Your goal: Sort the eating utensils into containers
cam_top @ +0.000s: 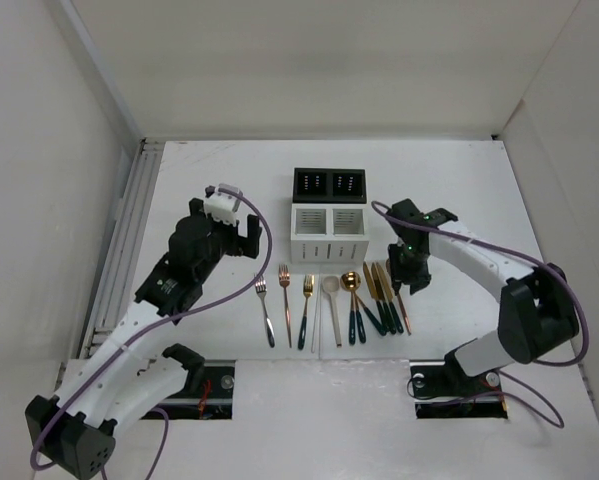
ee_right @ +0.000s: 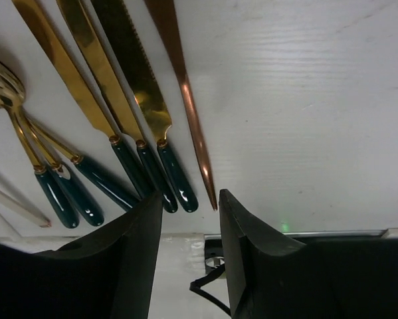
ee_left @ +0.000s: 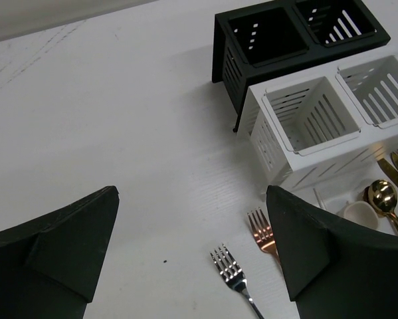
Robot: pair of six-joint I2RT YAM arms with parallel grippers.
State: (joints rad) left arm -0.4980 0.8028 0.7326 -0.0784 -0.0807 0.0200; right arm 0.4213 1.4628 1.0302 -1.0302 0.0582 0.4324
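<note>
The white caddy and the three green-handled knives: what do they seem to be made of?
The white caddy looks like matte plastic, possibly painted metal: it has thin, even, slotted walls. The green-handled knives have polished gold-toned metal blades, which mirror the light. Their dark green handles are glossy, perhaps resin or enamel.

**No readable text in any view**

Went through all three views, and there's nothing legible on the black caddy (cam_top: 328,184), the white caddy (cam_top: 329,235) or the utensils (cam_top: 331,305). The dots on the black caddy are punched holes, not print. The closest thing to a sign is a small green light (cam_top: 409,247) on the right arm (cam_top: 479,262), with no marking beside it.
</note>
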